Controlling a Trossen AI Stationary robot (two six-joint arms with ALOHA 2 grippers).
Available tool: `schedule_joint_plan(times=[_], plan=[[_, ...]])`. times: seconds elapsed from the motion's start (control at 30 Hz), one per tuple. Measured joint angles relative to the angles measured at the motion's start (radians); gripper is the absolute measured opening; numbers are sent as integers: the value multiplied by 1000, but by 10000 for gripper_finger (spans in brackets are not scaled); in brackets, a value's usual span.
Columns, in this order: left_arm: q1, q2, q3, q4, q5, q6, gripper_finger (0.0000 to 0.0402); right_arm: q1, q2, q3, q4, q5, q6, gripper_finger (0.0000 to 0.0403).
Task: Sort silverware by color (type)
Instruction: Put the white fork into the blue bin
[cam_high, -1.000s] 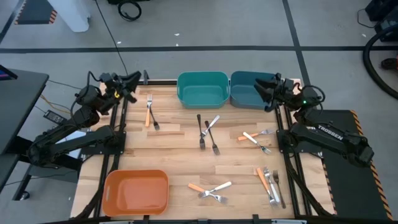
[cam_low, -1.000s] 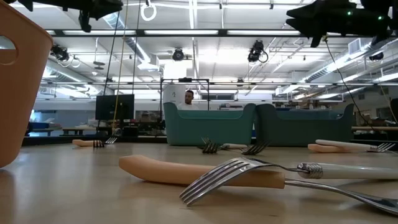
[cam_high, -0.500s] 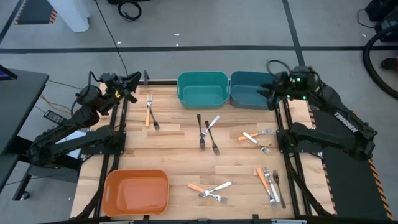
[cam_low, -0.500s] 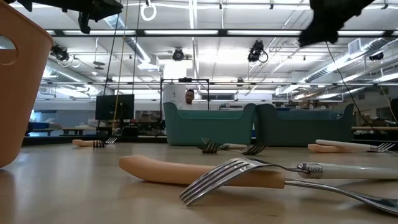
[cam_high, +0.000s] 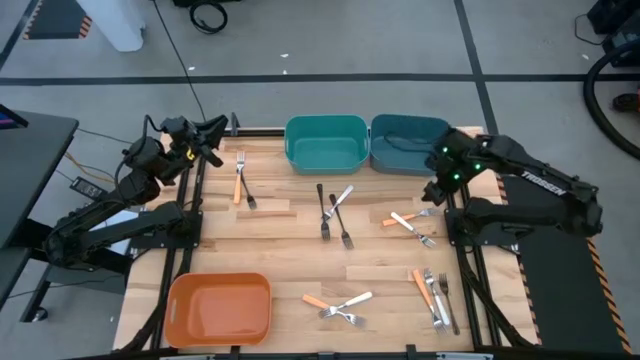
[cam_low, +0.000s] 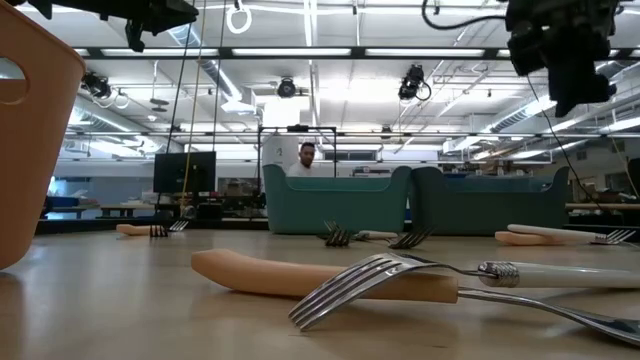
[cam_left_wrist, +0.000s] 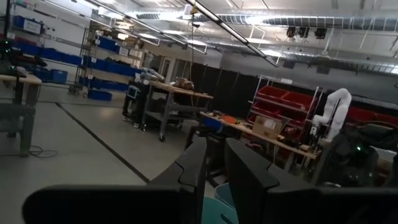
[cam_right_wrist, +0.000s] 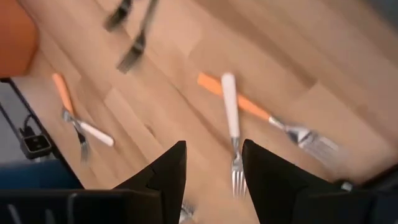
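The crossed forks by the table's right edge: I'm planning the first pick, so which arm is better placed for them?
Right. The right gripper is moving down, part open, still well above the crossed forks, and its wrist view looks straight down on them. The left gripper waits at the far-left corner.

One camera hangs overhead, looking down at a slant on the whole light wooden plank desk (cam_high: 300, 240) and both arms. A second sits at desk-top height, nearly touching a peach-handled fork with metal tines (cam_low: 330, 280), and faces level across the desk toward the rectangular teal plastic bin (cam_low: 335, 200) with the room beyond it; the overhead view takes in that same teal bin (cam_high: 325, 143). The left wrist camera looks out level, away over the teal bin's rim (cam_left_wrist: 217, 208), far into the room. The right wrist camera points down at the desk from fairly near, over crossed white-handled and orange-handled forks (cam_right_wrist: 233, 106) (cam_high: 408, 221) that overhead lie in front of the right-hand bin.
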Motion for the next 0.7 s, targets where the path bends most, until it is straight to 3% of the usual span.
schedule_joint_plan(times=[0.17, 0.37, 0.7], plan=[[0, 0, 0, -4, 0, 1, 66, 120, 4, -106, 31, -7, 129, 162], [0, 0, 0, -15, 0, 1, 66, 283, 4, -212, 188, 2, 222, 162], [0, 0, 0, -29, 0, 1, 66, 487, 49, -332, 365, 215, 281, 162]])
